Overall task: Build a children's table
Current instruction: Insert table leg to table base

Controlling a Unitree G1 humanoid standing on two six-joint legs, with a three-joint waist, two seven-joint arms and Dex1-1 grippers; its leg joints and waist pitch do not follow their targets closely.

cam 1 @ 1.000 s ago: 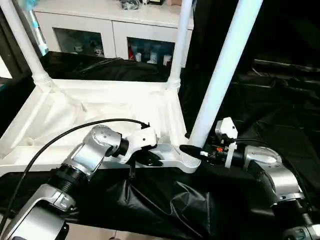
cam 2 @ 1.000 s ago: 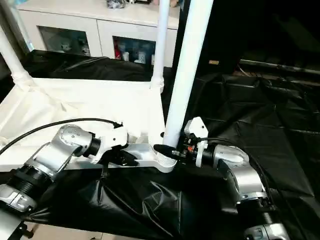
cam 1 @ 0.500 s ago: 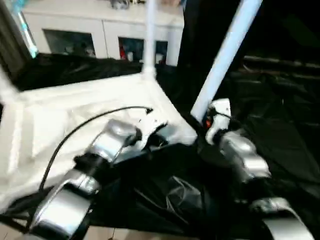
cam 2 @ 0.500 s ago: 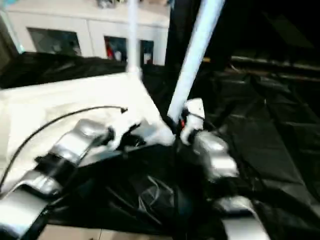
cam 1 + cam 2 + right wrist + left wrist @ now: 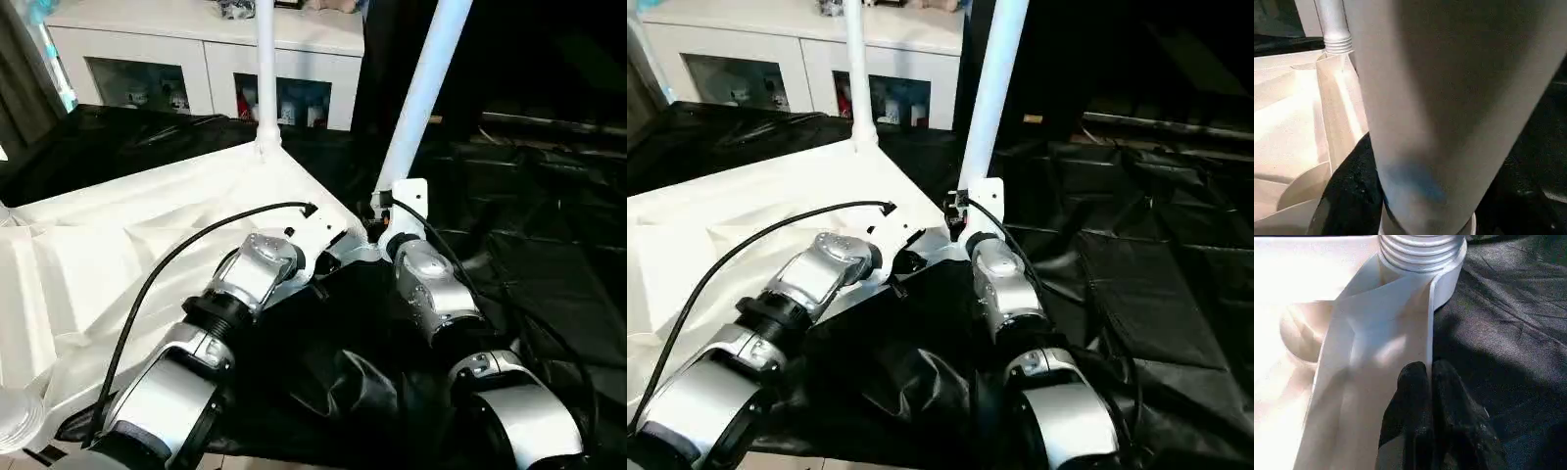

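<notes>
From the head views, the upturned tabletop (image 5: 118, 255) lies on the black-draped surface (image 5: 549, 255), ribbed side up, with one leg (image 5: 265, 69) upright at its far corner and another leg (image 5: 423, 88) rising from the near right corner. The left gripper (image 5: 328, 257) sits at the tabletop's near rim; the right gripper (image 5: 958, 217) is at that leg's base.

In the left wrist view, the jaws are closed on the rim just short of the ribbed socket (image 5: 1420, 249).

In the right wrist view, the leg looms right in front; whether the half-open jaws clasp it I cannot tell. The step looks like turning the whole tabletop, with this leg already seated.
</notes>
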